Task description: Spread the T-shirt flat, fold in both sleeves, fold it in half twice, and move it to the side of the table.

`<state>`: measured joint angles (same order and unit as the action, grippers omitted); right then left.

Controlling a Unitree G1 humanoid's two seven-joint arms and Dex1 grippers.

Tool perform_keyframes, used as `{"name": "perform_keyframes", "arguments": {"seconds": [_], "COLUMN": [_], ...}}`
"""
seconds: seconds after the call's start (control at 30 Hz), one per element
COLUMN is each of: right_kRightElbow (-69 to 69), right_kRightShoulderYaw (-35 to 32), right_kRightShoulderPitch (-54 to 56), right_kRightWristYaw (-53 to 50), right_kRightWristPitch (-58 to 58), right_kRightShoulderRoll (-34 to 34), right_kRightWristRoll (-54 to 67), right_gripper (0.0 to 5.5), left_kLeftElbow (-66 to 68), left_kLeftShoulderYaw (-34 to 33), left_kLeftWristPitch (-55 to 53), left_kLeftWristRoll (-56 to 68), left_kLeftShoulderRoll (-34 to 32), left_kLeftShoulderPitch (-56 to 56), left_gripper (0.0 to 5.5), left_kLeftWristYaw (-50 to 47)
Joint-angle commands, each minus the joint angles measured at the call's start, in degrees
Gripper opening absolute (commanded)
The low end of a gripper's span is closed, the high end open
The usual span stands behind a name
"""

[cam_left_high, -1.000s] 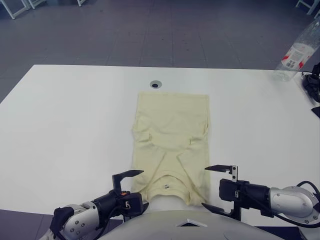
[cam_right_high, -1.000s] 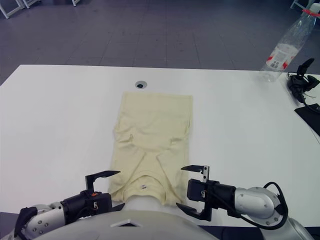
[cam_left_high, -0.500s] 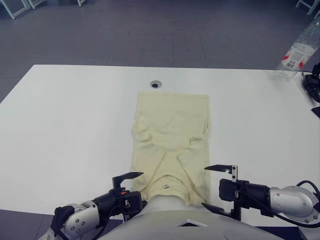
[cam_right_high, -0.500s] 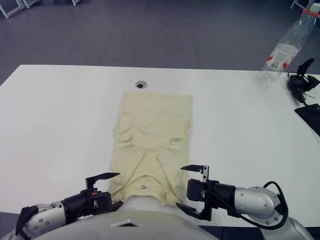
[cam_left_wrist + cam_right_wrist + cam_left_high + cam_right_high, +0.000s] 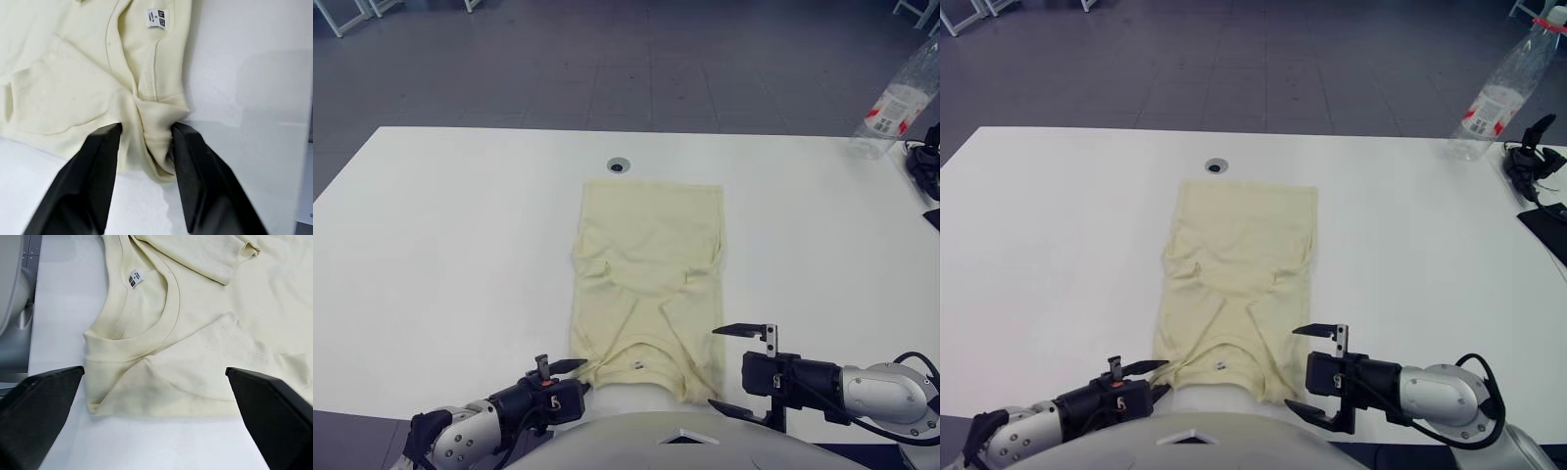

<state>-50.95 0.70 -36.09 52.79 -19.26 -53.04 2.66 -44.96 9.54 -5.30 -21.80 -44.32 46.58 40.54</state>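
Since a second ago our left gripper [image 5: 146, 127] has sunk to the table [image 5: 450, 225] and narrowed from wide open to a pinch. Its fingers [image 5: 100, 161] now clamp a bunched fold of the shirt [image 5: 651, 264] at the near left corner, just beside the collar [image 5: 146, 328]. Everything else lies as it did.

We see the shirt in the middle of the table as a long, narrow, pale yellow strip with both sleeves folded in over the chest. The collar is at the near edge and the hem at the far end, close to a small round hole [image 5: 618, 165] in the tabletop. A white label [image 5: 135, 277] shows inside the collar.

Our right gripper [image 5: 713, 366] hangs at the shirt's near right corner. Its jaws are spread wide, one above the other, with nothing between them.

Far off at the right back corner stands a clear bottle [image 5: 899, 93].
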Motion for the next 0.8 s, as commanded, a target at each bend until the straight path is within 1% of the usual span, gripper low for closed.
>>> {"name": "perform_keyframes", "arguments": {"seconds": [0.03, 0.1, 0.17, 0.33, 0.47, 0.63, 0.73, 0.8], "right_kRightElbow": [-0.23, -0.25, -0.38, -0.21, -0.44, 1.75, 2.66, 2.9], "right_kRightShoulderYaw": [-0.77, -1.24, -1.81, -1.54, 1.16, 7.03, 10.52, 12.2], "right_kRightShoulderPitch": [0.64, 0.54, 0.4, 0.53, 0.74, 3.88, 5.99, 6.96], "right_kRightWristYaw": [0.76, 1.35, 2.06, 3.47, 4.26, 4.21, 3.47, 3.03], "right_kRightWristPitch": [0.11, 0.05, -0.34, -3.5, -5.84, -7.5, -8.8, -9.64], "right_kRightShoulderRoll": [-0.77, -1.0, -1.3, -1.94, -2.6, -4.4, -4.58, -4.46], "right_kRightWristRoll": [1.11, 1.82, 2.94, 5.73, 7.06, 3.53, 1.23, 0.34], "right_gripper": [5.4, 5.4, 5.4, 5.4, 5.4, 4.63, 4.19, 3.8], "left_kLeftElbow": [3.22, 3.37, 3.3, 2.92, 2.51, 1.75, 1.42, 1.07], "left_kLeftShoulderYaw": [0.32, 0.47, 0.52, 0.41, 0.68, 0.91, 0.96, 1.0], "left_kLeftWristPitch": [-2.62, -2.55, -2.58, -2.73, -3.13, -3.55, -3.59, -3.73], "left_kLeftWristRoll": [-2.56, -2.62, -2.59, -2.13, -1.1, -1.23, -1.02, -0.97], "left_kLeftShoulderRoll": [-1.17, -1.08, -0.99, -0.8, -0.03, -0.09, -0.26, -0.34], "left_kLeftShoulderPitch": [0.66, 0.47, 0.25, -0.34, -1.64, -1.32, -1.49, -1.49], "left_gripper": [0.89, 0.43, 0.12, 0.06, 0.06, 0.06, 0.06, 0.06], "left_kLeftWristYaw": [0.92, 0.89, 0.99, 1.18, 1.33, 1.55, 1.86, 1.97]}}
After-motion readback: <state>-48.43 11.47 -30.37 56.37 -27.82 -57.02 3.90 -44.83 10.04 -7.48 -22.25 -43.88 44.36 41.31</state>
